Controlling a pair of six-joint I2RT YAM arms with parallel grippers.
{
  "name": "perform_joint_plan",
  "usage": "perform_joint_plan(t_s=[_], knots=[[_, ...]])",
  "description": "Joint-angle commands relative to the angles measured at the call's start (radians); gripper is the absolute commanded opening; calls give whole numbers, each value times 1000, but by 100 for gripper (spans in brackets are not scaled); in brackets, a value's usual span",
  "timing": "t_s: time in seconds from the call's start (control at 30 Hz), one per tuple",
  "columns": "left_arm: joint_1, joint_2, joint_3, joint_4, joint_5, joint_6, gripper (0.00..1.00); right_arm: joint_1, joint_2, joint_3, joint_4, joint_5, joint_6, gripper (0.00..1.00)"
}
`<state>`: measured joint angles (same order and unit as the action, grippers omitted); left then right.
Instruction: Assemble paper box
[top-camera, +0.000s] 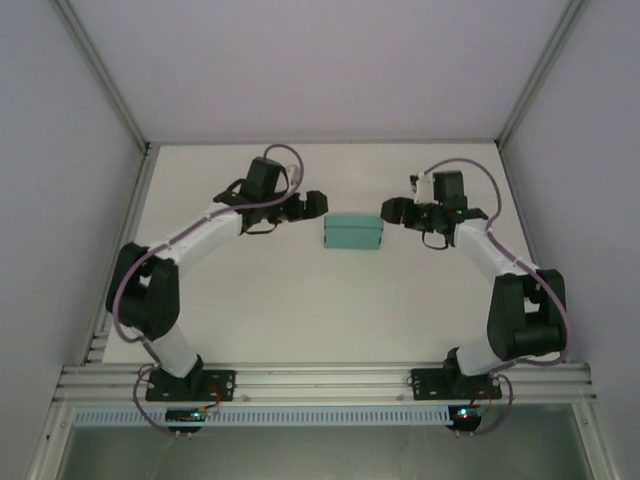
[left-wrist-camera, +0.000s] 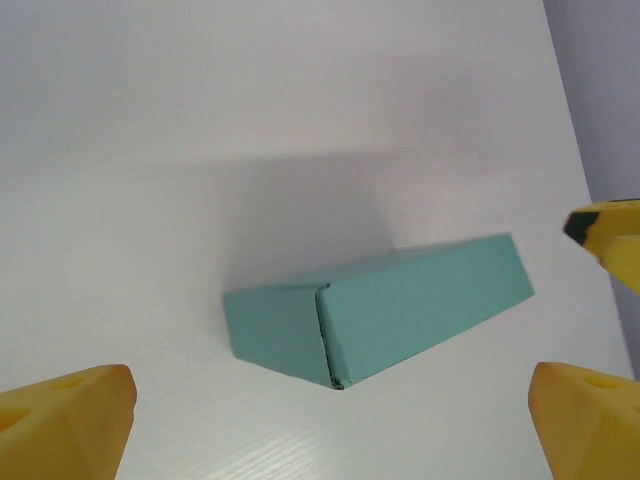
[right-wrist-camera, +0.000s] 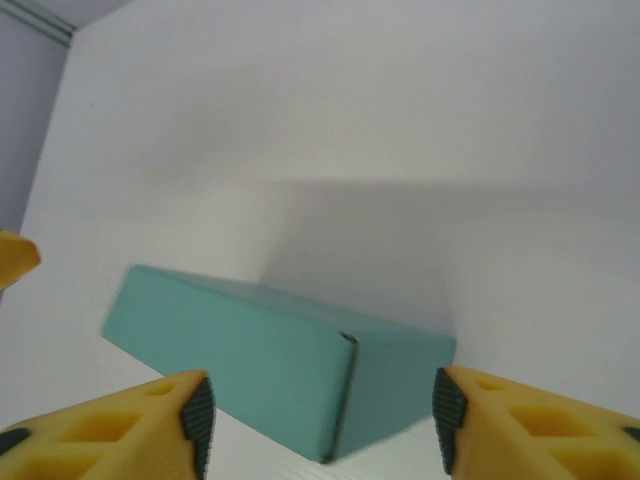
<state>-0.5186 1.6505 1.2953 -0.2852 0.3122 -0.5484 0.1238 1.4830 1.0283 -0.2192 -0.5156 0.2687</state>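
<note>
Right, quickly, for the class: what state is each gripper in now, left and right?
Left gripper: open, holding nothing, just short of the paper box.
Right gripper: open, holding nothing.

No words, numbers, brand names or signs can be read anywhere here. The paper box (top-camera: 353, 234) has plain teal sides, with no print or label on any side that shows.
</note>
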Motion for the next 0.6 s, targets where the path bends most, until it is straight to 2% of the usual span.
perform_joint_plan(t_s=[0.0,0.03,0.07,0.1,0.27,0.47,0.57], knots=[[11,-87,27,-130,-215,80,100,10,-25,96,-119,-27,-277,76],[22,-98,11,-117,-228,73,100,19,-19,114,-139,-44,-314,80],[31,-103,-6,-96,-222,60,100,26,-8,140,-156,-18,-335,86],[38,-100,-17,-78,-202,49,100,28,2,155,-160,18,-324,88],[36,3,-26,49,18,11,100,0,49,192,-232,21,-194,92],[24,184,54,92,161,-15,100,6,102,134,-213,-8,-107,91],[23,250,77,119,218,-28,99,4,149,108,-213,-49,-45,81]])
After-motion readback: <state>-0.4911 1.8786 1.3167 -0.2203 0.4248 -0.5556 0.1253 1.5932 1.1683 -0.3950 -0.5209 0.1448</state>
